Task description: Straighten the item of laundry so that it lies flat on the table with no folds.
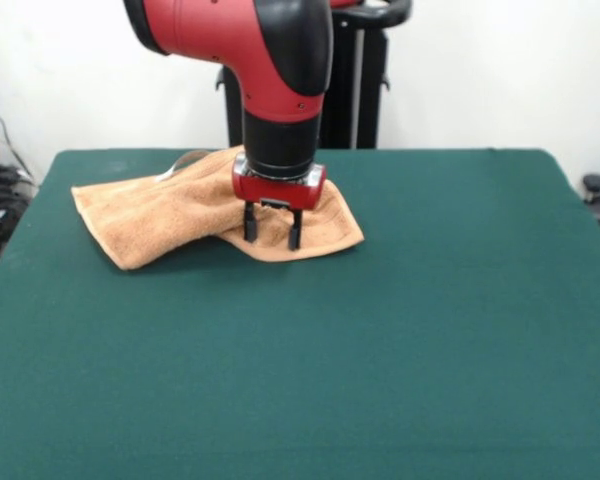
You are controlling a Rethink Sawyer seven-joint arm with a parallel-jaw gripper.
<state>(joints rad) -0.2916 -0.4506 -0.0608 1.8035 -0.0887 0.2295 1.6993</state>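
- Claw [272, 238] spread open, empty, tips low over towel [180, 215], apparently poised to pinch its near edge.
- Towel sprawls behind and sideways of claw on table [380, 350], still rumpled, fold unflattened.

This looks like a robotics lab or test room. A red and black industrial arm [270, 70] stands at the far edge of a large surface [380, 350] covered in dark green felt-like cloth. Behind it are a bare white wall [480, 70], a black stand [365, 70], and loose cables [0, 190] beside the surface's left edge.
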